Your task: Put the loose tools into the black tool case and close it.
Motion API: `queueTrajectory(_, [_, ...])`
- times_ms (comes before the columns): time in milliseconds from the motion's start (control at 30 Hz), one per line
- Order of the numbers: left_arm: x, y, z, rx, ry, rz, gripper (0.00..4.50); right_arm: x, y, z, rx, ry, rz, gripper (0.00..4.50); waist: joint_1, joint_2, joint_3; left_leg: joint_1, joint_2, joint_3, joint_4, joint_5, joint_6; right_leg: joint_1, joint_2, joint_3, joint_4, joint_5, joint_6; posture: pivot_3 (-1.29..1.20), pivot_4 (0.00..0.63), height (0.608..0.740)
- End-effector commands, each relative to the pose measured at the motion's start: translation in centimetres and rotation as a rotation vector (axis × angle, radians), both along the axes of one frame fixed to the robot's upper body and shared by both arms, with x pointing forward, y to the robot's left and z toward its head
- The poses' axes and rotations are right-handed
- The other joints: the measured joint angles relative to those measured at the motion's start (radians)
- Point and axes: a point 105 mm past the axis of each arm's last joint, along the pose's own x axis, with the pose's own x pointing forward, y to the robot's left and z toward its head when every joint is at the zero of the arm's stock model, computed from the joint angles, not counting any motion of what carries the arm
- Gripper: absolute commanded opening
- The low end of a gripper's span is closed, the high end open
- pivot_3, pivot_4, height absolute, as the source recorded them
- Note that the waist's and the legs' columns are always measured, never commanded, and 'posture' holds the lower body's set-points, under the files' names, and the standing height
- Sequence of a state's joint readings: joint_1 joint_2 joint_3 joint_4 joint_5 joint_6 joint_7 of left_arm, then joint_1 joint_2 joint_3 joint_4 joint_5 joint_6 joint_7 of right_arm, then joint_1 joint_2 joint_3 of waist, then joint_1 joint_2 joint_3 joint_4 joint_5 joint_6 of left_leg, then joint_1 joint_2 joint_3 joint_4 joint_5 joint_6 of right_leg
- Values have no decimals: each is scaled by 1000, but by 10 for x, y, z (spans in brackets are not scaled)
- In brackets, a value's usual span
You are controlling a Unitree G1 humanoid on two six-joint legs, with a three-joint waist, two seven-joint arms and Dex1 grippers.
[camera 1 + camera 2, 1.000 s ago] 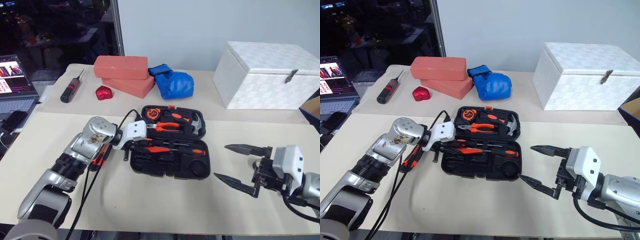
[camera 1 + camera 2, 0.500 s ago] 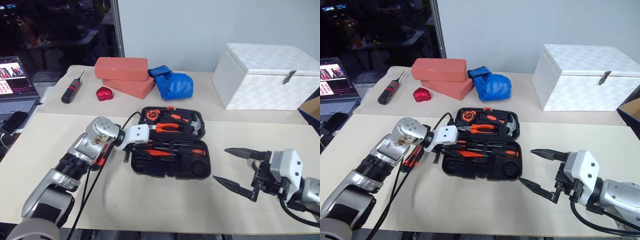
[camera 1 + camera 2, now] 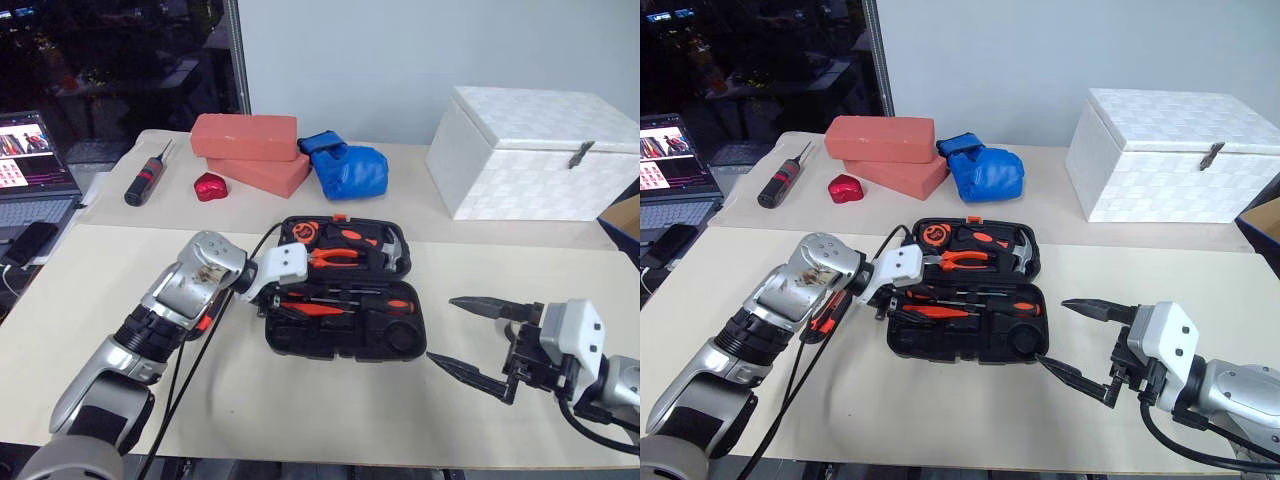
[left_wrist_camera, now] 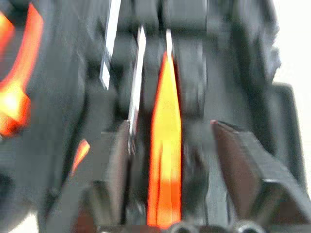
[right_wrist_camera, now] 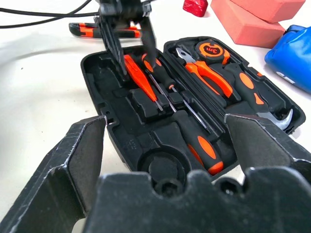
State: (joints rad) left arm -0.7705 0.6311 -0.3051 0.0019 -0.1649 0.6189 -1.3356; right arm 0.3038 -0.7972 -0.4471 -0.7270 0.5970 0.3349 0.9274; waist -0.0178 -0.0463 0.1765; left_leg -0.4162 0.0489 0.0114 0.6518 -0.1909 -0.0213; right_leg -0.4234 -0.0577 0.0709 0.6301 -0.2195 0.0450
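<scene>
Orange screwdriver (image 5: 138,75) lies in the black tool case (image 3: 345,345) mid-table; my left gripper (image 5: 130,46) straddles it, fingers parted; right gripper (image 3: 480,335) wide open, empty; lifting carelessly could drag it out.

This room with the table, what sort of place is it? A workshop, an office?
Probably a robot test room in an office or lab, not a real workshop. A laptop sits beside the table, and odd props, red bricks and a blue boxing glove, lie behind the open black tool case.
</scene>
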Motion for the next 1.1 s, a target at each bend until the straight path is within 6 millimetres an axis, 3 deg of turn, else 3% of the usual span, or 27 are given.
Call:
queueTrajectory(33, [-3, 12, 21, -148, 17, 71, 1864, -1, -1, 7, -12, -49, -6, 4500, -2, 0, 0, 0, 0, 0, 0, 0, 0, 0, 0, 0, 0, 0, 0, 0, 150, 740])
queueTrajectory(200, [-3, 5, 6, -266, 0, 134, 56, 3, -1, 6, -2, -47, -3, 4500, 3, 1, 0, 2, 0, -1, 1, 0, 0, 2, 0, 0, 1, 0, 0, 0, 150, 740])
queueTrajectory(300, [-4, 4, -21, -217, 1, 168, 56, 4, 0, 7, 0, -46, 2, 4500, 6, 1, 0, 0, 0, -1, 4, 0, 0, 2, 0, 0, 1, 0, 0, 0, 150, 740])
queueTrajectory(433, [-2, 18, -78, -12, 40, 297, 56, 3, 1, 7, -7, -37, 18, 4500, 5, 1, -1, 0, -1, -1, 7, 0, 0, 3, 0, 0, 1, -1, -3, 0, 150, 740])
queueTrajectory(500, [-3, 24, -85, 16, 53, 347, 56, 3, 1, 7, -8, -36, 23, 4500, 5, 1, -3, 1, -1, -2, 7, 0, 0, 5, 0, 0, 1, -2, -4, 0, 150, 740])
queueTrajectory(533, [-5, 24, -79, -9, 45, 337, 56, 2, 1, 7, -10, -35, 27, 4500, 5, 3, -4, 2, -1, -2, 7, 0, 0, 6, 0, 0, 1, -2, -4, 0, 150, 740])
queueTrajectory(600, [-9, 15, -40, -223, -4, 319, 56, 2, 3, 8, -1, -37, 41, 4500, -1, 4, -5, 5, -1, -1, 7, 0, 0, 8, 0, 0, 1, -2, -4, 0, 150, 740])
queueTrajectory(667, [-13, 21, -3, -433, -11, 357, 56, 2, 7, 9, 17, -42, 66, 4500, -7, 4, -4, 7, 0, -1, 7, 0, 0, 8, 0, 1, 1, -2, -5, 0, 150, 740])
queueTrajectory(767, [-8, 46, 8, -488, -22, 509, 56, 3, 11, 11, 46, -51, 95, 4500, -6, 3, -3, 2, 1, -2, 7, 0, 0, 3, 0, 0, 3, -1, -6, 0, 150, 740])
queueTrajectory(800, [-5, 60, 9, -489, -40, 589, 579, 3, 13, 13, 57, -55, 107, 4500, -6, 3, -3, 2, 1, -2, 7, 0, 0, 3, 0, 0, 3, 0, -6, 0, 150, 740])
queueTrajectory(833, [-3, 79, 7, -463, -75, 687, 734, 4, 15, 15, 69, -57, 122, 4500, -6, 4, -3, 2, 0, -2, 7, 0, 0, 3, 0, 0, 3, 0, -6, 0, 150, 740])
queueTrajectory(933, [-4, 120, -5, -357, -122, 905, 1789, 6, 17, 16, 77, -56, 152, 4500, -18, 4, -3, 3, 0, -2, 7, 0, 0, 4, 0, 0, 3, 0, -6, 0, 150, 740])
queueTrajectory(1100, [-13, 133, -31, -237, -71, 1055, 3510, 9, 16, 14, 75, -51, 164, 4500, -3, 2, -2, 0, -1, -3, 7, 0, 0, 3, 0, 0, 0, -1, -5, 0, 150, 740])
